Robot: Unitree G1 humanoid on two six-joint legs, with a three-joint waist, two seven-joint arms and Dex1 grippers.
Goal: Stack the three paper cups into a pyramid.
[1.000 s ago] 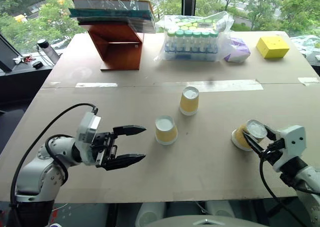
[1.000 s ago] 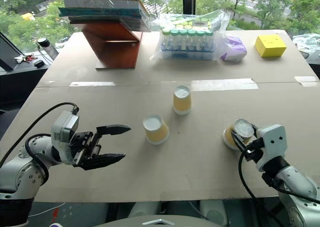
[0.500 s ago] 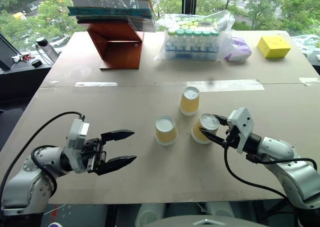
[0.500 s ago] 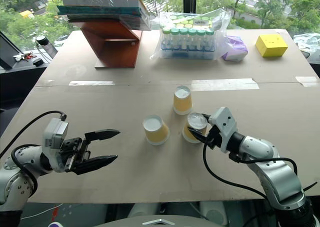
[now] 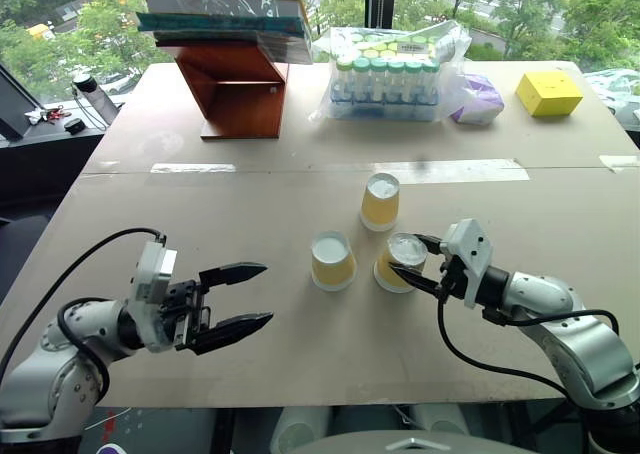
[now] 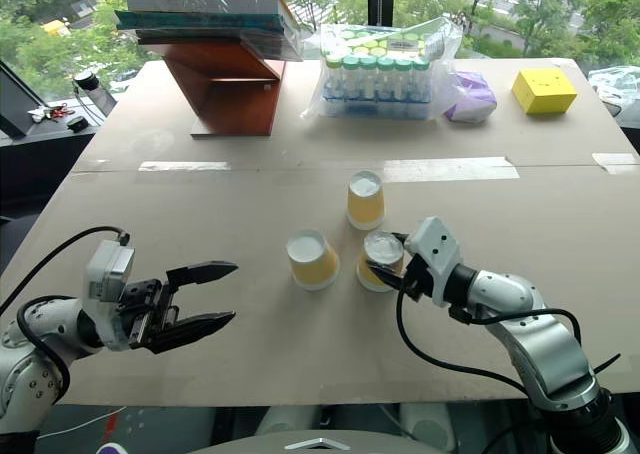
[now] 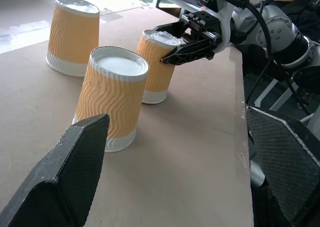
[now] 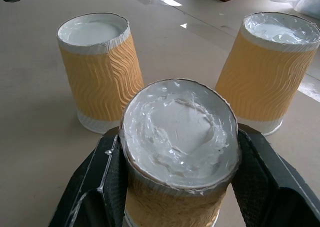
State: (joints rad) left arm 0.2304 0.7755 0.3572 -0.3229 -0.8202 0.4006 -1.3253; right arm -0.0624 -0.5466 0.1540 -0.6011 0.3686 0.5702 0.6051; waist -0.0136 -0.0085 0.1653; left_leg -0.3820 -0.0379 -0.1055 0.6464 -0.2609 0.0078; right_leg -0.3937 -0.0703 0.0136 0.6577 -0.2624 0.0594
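Yellow cup (image 5: pixel 399 263) in R gripper (image 5: pixel 418 264), L gripper (image 5: pixel 240 296) open

- My arms: rounded silver-grey metal segments with black joints, lower left and lower right of the head views.
- A white boxy camera module sits on each wrist.
- A black cable loops free along each forearm.
- My left gripper (image 5: pixel 243 296) and right gripper (image 5: pixel 415 263): black tapered fingers; inner pads finely cross-hatched in the left wrist view.
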